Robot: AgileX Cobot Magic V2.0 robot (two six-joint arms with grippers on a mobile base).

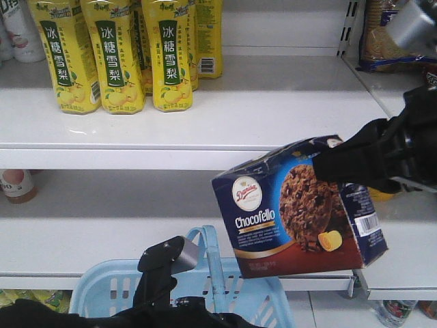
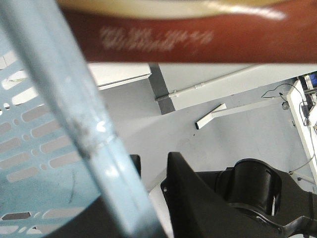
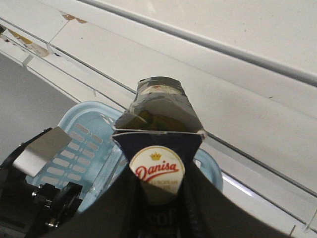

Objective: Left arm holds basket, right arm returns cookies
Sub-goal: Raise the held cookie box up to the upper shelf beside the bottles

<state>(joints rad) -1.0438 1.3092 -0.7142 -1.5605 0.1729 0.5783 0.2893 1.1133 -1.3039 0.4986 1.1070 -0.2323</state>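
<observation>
Currently right gripper (image 1: pixel 331 167) clamps one cookies box (image 1: pixel 293 212) above one basket (image 1: pixel 102 290).

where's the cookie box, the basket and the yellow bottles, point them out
cookie box (image 1: pixel 273 212): front view, on its blue front panel by the Chocofello wording
basket (image 1: pixel 214 263): front view, on its hoop handle
yellow bottles (image 1: pixel 113 51): front view, on the green label of the second bottle from the left

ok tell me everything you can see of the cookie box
The cookie box is a cardboard carton, dark navy above and brown below, printed Danisa Chocofello with a chocolate cookie picture and a white barcode on its side. It hangs tilted above the light blue basket, before the white shelf, clamped at its upper end by the jaws of the right gripper.
</observation>
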